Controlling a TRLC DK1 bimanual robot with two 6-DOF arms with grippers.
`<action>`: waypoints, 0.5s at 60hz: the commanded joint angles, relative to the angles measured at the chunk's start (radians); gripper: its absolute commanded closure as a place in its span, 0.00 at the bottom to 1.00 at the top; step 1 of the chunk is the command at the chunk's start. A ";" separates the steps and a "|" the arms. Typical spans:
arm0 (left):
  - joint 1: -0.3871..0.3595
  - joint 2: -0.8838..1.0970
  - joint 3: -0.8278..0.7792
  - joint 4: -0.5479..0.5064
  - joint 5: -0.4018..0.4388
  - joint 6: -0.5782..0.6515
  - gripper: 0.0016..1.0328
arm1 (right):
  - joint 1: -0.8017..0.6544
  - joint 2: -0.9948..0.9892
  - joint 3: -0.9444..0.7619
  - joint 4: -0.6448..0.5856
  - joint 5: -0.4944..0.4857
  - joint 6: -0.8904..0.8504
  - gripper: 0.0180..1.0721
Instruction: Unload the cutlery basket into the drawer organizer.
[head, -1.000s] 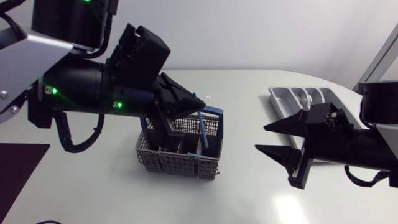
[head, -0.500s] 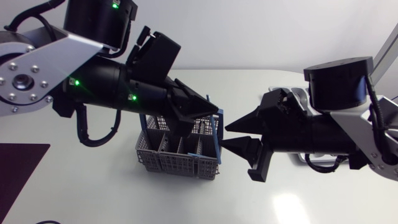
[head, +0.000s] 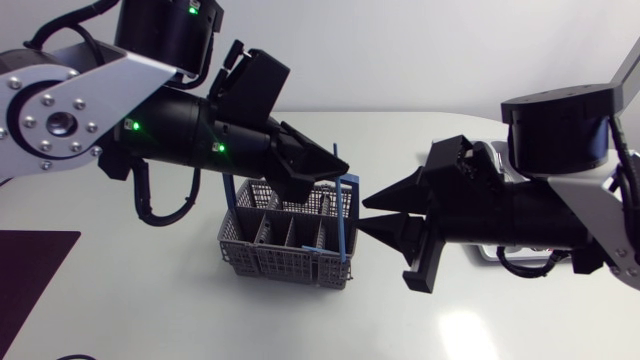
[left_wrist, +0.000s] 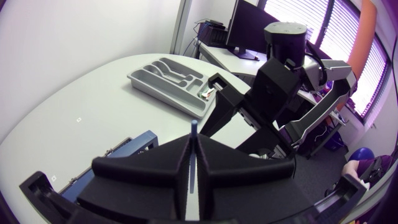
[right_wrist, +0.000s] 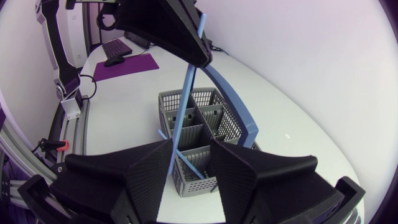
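Left gripper (head: 322, 170) clamped the thin blue stick (right_wrist: 184, 102) over the grey mesh cutlery basket (head: 285, 262). Right gripper (head: 365, 215) gaped. Stick not yet in the grey moulded drawer organizer (left_wrist: 163, 94).

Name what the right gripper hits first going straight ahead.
Likely the blue utensil held by the left gripper, just ahead of the open right gripper; depth is unclear.

The left claw (left_wrist: 194, 148) pinches a thin blue utensil (left_wrist: 194, 127).
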 joint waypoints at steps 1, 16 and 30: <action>0.007 0.023 0.034 0.016 0.013 -0.001 0.97 | 0.000 -0.012 0.008 -0.020 -0.008 0.033 0.54; -0.005 0.028 0.040 0.033 0.014 -0.020 0.97 | 0.055 0.027 0.030 -0.001 0.002 0.082 0.54; -0.012 0.028 0.042 0.033 0.016 -0.034 0.97 | 0.092 0.096 0.074 0.022 0.041 0.119 0.56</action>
